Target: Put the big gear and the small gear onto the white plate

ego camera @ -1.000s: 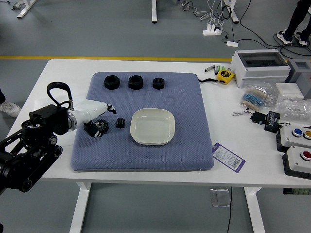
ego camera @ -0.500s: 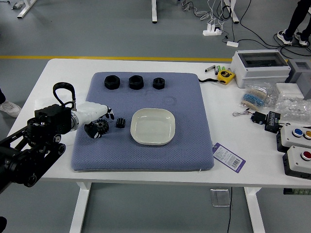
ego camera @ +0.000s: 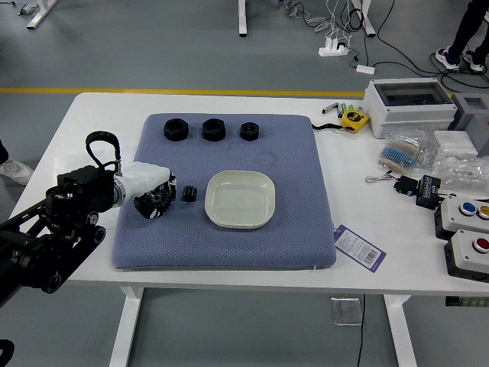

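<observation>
My left hand (ego camera: 156, 194) reaches in from the left over the blue mat, its white-covered fingers curled down against the big black gear (ego camera: 160, 202), with the thumb on the near side. The hand hides much of this gear, which is still low at the mat. Just right of it, a short gap away, the small black gear (ego camera: 189, 193) lies on the mat. Further right is the white plate (ego camera: 240, 200), with nothing on it. The right hand is out of view.
Three black nuts (ego camera: 214, 129) line the mat's far side. Beyond the mat (ego camera: 229, 252) on the right are a tape measure (ego camera: 354, 118), a purple-edged label card (ego camera: 360, 248), a white box (ego camera: 409, 107), bagged parts and button boxes (ego camera: 467, 254).
My left hand has shifted slightly right, and its outstretched fingers have curled down around the big gear. The small gear and plate have not moved.
</observation>
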Motion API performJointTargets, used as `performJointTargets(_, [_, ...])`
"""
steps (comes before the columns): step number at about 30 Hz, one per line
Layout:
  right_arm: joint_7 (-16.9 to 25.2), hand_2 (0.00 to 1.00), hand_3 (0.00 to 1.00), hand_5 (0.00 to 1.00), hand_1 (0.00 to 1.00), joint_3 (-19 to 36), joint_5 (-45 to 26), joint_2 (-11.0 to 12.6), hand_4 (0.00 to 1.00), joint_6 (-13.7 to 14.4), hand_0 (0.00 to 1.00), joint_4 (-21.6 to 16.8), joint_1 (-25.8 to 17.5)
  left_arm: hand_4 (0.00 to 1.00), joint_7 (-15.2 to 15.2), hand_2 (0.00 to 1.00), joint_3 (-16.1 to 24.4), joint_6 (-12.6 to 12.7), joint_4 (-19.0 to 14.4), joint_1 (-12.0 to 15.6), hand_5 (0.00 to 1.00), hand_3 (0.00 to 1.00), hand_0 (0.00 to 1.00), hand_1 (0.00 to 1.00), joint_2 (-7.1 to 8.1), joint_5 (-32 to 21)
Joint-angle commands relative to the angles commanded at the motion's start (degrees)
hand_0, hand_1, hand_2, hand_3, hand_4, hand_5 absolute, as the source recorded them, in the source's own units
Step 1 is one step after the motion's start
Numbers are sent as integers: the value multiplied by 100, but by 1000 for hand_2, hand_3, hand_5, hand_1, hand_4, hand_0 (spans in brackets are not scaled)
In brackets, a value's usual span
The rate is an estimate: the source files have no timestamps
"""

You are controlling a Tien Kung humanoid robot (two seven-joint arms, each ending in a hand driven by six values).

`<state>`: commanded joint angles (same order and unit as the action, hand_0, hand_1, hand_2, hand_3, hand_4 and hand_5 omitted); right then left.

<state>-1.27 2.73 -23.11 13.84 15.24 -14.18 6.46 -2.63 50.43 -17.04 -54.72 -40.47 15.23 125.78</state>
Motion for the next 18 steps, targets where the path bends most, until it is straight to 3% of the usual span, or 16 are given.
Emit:
performJointTargets(3, [-1, 727, 573, 714, 645, 11, 24, -1, 788, 1, 654, 0, -9, 460, -24, 519, -20, 7, 20, 1, 2, 520, 466, 490, -9, -39])
performJointTargets(4, [-2, 727, 573, 714, 645, 16, 32, -2, 788, 2, 654, 0, -12, 308, -29, 469, -24, 11, 26, 3, 2, 482, 369, 418, -9, -51])
performJointTargets(9, [-2, 727, 573, 714, 645, 28, 45, -4, 788, 3, 654, -1, -28, 308, -52, 469, -39, 18, 40, 17, 2, 482, 369, 418, -1, -103])
performJointTargets(10, [-3, 725, 573, 713, 644, 32, 51, -5, 788, 4, 654, -1, -31, 258, -54, 410, -40, 21, 40, 21, 2, 437, 262, 365, 2, -113])
performJointTargets(15, [-13, 725, 573, 713, 644, 49, 82, -8, 788, 7, 654, -1, -50, 258, -60, 410, -30, 34, 5, 45, 2, 437, 262, 365, 11, -131])
performJointTargets(16, [-17, 727, 572, 715, 645, 57, 96, -9, 787, 8, 654, -1, -58, 159, -73, 339, -7, 43, -21, 58, 2, 386, 237, 285, 13, -115])
performJointTargets(18, [-21, 727, 572, 715, 645, 65, 107, -12, 787, 11, 654, -1, -67, 159, -93, 339, 31, 66, -84, 71, 2, 386, 237, 285, 19, -88])
